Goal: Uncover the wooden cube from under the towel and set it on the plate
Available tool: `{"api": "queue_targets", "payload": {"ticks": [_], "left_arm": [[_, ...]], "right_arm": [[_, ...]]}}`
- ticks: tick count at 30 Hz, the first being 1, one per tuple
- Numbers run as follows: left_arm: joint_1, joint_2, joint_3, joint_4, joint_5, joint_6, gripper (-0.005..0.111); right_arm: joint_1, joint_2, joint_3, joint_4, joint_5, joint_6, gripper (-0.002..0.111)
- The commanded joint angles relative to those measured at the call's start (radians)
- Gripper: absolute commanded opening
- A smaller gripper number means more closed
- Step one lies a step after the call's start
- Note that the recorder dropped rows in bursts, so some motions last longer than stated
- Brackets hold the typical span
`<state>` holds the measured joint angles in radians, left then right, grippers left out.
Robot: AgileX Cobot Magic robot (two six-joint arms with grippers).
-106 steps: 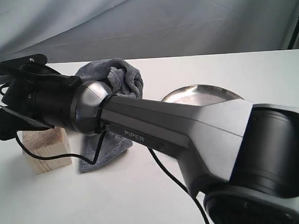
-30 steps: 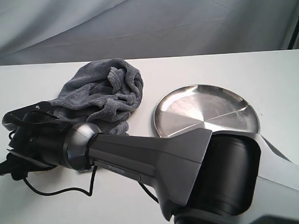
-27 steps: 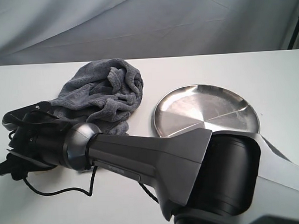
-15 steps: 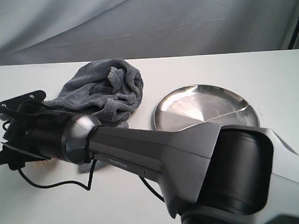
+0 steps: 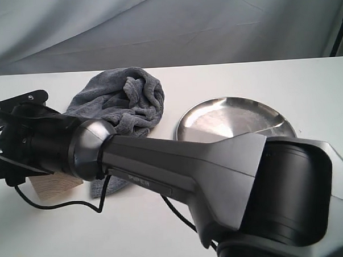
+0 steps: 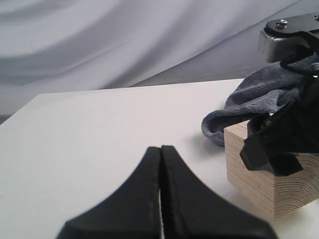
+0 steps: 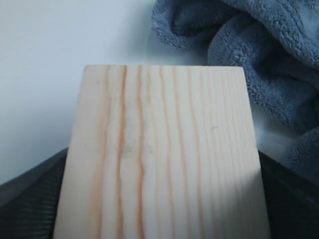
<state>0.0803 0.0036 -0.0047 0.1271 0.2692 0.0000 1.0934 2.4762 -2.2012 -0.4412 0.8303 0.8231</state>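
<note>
The wooden cube (image 5: 54, 186), pale with clear grain, is held up over the left of the white table just in front of the towel. My right arm reaches across to it. The right gripper (image 7: 162, 214) is shut on the cube (image 7: 159, 149), with one dark finger on each side face; one finger (image 6: 269, 149) shows against the cube (image 6: 259, 194). The dark grey towel (image 5: 125, 102) lies bunched behind the cube and no longer covers it. To the right stands the silver plate (image 5: 233, 117), with nothing on it. My left gripper (image 6: 160, 149) is shut on nothing, over bare table.
The white table (image 5: 272, 78) runs back to a grey cloth backdrop. My right arm's large body (image 5: 219, 177) hides the front middle of the table and the plate's near rim. A black cable (image 5: 55, 205) hangs from the wrist beside the cube.
The right wrist, which had dropped low over the cube, has risen a little, so the cube's lower part shows under it again. Towel and plate have not moved.
</note>
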Motion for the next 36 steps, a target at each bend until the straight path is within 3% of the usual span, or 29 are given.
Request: {"api": "queue_targets", "payload": {"ticks": [1, 9, 14, 22, 27, 36], "left_arm": [[-0.003, -0.004, 0.005, -0.011, -0.002, 0.000, 0.000], [-0.003, -0.004, 0.005, -0.011, -0.002, 0.000, 0.000], [-0.003, -0.004, 0.005, -0.011, -0.002, 0.000, 0.000], [-0.003, -0.004, 0.005, -0.011, -0.002, 0.000, 0.000], [-0.003, -0.004, 0.005, -0.011, -0.002, 0.000, 0.000], [-0.003, -0.004, 0.005, -0.011, -0.002, 0.000, 0.000]], "right_arm": [[0.000, 0.011, -0.005, -0.012, 0.037, -0.008, 0.059], [0.000, 0.049, -0.005, 0.016, 0.050, -0.008, 0.060], [0.000, 0.085, -0.005, 0.040, 0.050, -0.024, 0.080], [0.000, 0.085, -0.005, 0.038, 0.025, -0.040, 0.080], [0.000, 0.085, -0.005, 0.031, 0.010, -0.040, 0.073], [0.000, 0.067, -0.005, 0.008, 0.034, -0.040, 0.048]]}}
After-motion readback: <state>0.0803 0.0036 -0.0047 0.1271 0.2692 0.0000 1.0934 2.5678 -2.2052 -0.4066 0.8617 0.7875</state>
